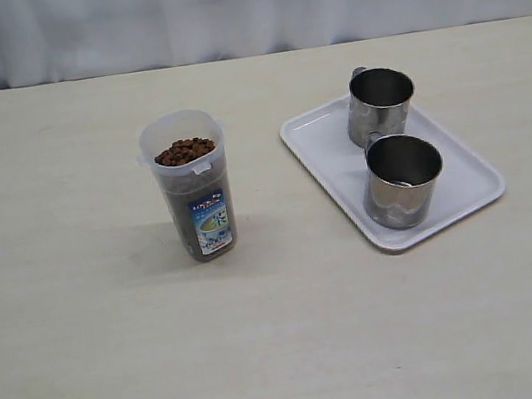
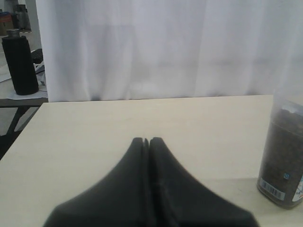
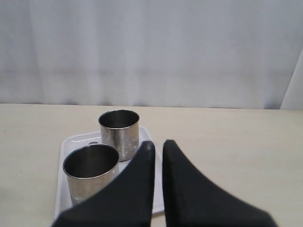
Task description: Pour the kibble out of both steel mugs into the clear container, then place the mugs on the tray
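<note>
A: Looking over the table (image 1: 86, 339). Finding the clear container (image 1: 190, 186) left of the middle, upright, with the label side facing the exterior camera.

B: Holding anything?

A: Holding the kibble (image 1: 185, 152), brown and heaped close to the rim, showing dark through the wall all the way down.

B: Checking on the mugs next.

A: Seeing both on the tray (image 1: 322, 140), right of the container and well apart from it. Spotting the far mug (image 1: 380, 105) upright toward the back of the tray, handle turned away. Spotting the near mug (image 1: 403, 180) upright just in front of it, touching or nearly so, hard to tell which. Looking into both and seeing bare steel.

B: Turning to the left gripper (image 2: 146, 141).

A: Hovering above the table, fingers pressed tip to tip, fully closed and clamping nothing. Catching the container at the edge of that wrist view, apart from the fingers.

B: Moving on to the right gripper (image 3: 158, 144).

A: Hanging over the table too, closed on nothing, fingers drawn together with only a thin slit showing. Pointing toward the tray, with both mugs beyond the fingertips and not touching them.

B: Looking past the table?

A: Noting a white curtain (image 1: 236, 7) along the back edge.
</note>
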Controlling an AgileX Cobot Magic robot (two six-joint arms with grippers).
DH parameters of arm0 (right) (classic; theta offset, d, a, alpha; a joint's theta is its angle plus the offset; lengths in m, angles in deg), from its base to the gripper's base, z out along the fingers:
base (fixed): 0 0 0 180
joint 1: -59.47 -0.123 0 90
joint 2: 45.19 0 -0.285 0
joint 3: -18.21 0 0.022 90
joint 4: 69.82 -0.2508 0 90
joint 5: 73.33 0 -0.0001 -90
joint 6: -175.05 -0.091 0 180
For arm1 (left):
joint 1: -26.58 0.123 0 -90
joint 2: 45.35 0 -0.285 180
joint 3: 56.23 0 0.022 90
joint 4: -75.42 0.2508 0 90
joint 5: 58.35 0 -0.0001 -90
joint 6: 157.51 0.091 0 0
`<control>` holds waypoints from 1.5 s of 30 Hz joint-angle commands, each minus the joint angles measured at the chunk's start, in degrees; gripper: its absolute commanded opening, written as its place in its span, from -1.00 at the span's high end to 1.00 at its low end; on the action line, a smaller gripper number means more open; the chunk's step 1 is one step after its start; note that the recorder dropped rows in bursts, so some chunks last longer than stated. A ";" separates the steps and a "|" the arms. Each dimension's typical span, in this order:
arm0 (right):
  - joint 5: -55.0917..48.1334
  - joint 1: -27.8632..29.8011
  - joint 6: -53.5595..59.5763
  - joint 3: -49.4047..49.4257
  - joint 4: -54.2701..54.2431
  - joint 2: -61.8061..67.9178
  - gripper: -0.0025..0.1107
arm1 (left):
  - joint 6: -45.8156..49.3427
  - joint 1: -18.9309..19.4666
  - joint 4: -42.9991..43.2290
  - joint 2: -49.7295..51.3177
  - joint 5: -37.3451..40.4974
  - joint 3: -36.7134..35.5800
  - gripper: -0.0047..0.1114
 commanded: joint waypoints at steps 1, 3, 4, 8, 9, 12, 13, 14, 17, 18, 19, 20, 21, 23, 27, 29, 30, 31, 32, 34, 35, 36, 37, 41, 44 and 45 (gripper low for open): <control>0.58 -0.05 -0.02 0.15 -0.32 -0.23 0.88 | -0.17 -0.31 0.04 -0.18 -0.68 -0.18 0.92; 0.58 0.93 -0.02 0.15 -0.32 -0.23 0.88 | -0.17 -0.31 0.26 -0.18 -0.30 -0.18 0.92; 0.58 2.28 -0.02 0.15 -0.32 -0.23 0.88 | -0.17 -0.31 0.26 -0.18 -0.30 -0.18 0.92; 0.58 3.03 -0.02 0.15 -0.32 -0.23 0.88 | -0.17 -0.31 0.26 -0.18 -0.30 -0.18 0.92; 0.58 3.05 -0.02 0.15 -0.32 -0.23 0.88 | -0.17 -0.31 0.26 -0.18 -0.30 -0.18 0.92; 0.58 3.05 -0.02 0.15 -0.32 -0.23 0.88 | -0.17 -0.31 0.26 -0.18 -0.30 -0.18 0.92; 0.58 3.05 -0.02 0.15 -0.32 -0.23 0.88 | -0.17 -0.31 0.26 -0.18 -0.30 -0.18 0.92; 0.58 3.05 -0.02 0.15 -0.32 -0.23 0.88 | -0.17 -0.31 0.26 -0.18 -0.30 -0.18 0.92; 0.58 3.05 -0.02 0.15 -0.32 -0.23 0.88 | -0.17 -0.31 0.26 -0.18 -0.30 -0.18 0.92; 0.58 3.05 -0.02 0.15 -0.32 -0.23 0.88 | -0.17 -0.31 0.26 -0.18 -0.30 -0.18 0.92; 0.58 3.05 -0.02 0.15 -0.32 -0.23 0.88 | -0.17 -0.31 0.26 -0.18 -0.30 -0.18 0.92; 0.58 3.05 -0.02 0.15 -0.32 -0.23 0.88 | -0.17 -0.31 0.26 -0.18 -0.30 -0.18 0.92; 0.58 3.05 -0.02 0.15 -0.32 -0.23 0.88 | -0.17 -0.31 0.26 -0.18 -0.30 -0.18 0.92; 0.58 3.05 -0.02 0.15 -0.32 -0.23 0.88 | -0.17 -0.31 0.26 -0.18 -0.30 -0.18 0.92; 0.58 3.05 -0.02 0.15 -0.32 -0.23 0.88 | -0.17 -0.31 -0.31 -0.18 -0.82 -0.18 0.92; 0.58 3.05 -0.02 0.15 -0.32 -0.23 0.88 | -0.17 -0.31 -0.31 -0.18 -0.71 -0.18 0.92; 0.58 3.05 -0.02 0.15 -0.32 -0.23 0.88 | -0.17 -0.31 -0.31 -0.18 -0.71 -0.18 0.92; 0.58 3.05 -0.02 0.15 -0.32 -0.23 0.88 | -0.17 -0.31 -0.31 -0.18 -0.71 -0.18 0.92; 0.58 3.05 -0.02 0.15 -0.32 -0.23 0.88 | -0.17 -0.31 -0.31 -0.18 -0.71 -0.18 0.92; 0.58 3.05 -0.02 0.15 -0.32 -0.23 0.88 | -0.17 -0.31 -0.31 -0.18 -0.71 -0.18 0.92; 0.58 3.05 -0.02 0.15 -0.32 -0.23 0.88 | -0.17 -0.31 -0.31 -0.18 -0.71 -0.18 0.92; 0.58 3.05 -0.02 0.15 -0.32 -0.23 0.88 | -0.17 -0.31 -0.31 -0.18 -0.71 -0.18 0.92; 0.58 3.05 -0.02 0.15 -0.32 -0.23 0.88 | -0.17 -0.31 -0.31 -0.18 -0.71 -0.18 0.92; 0.58 3.05 -0.02 0.15 -0.32 -0.23 0.88 | -0.17 -0.31 -0.31 -0.18 -0.71 -0.18 0.92; 0.58 3.05 -0.02 0.15 -0.32 -0.23 0.88 | -0.17 -0.31 -0.31 -0.18 -0.71 -0.18 0.92; 0.58 3.05 -0.02 0.15 -0.32 -0.23 0.88 | -0.17 -0.31 -0.31 -0.18 -0.71 -0.18 0.92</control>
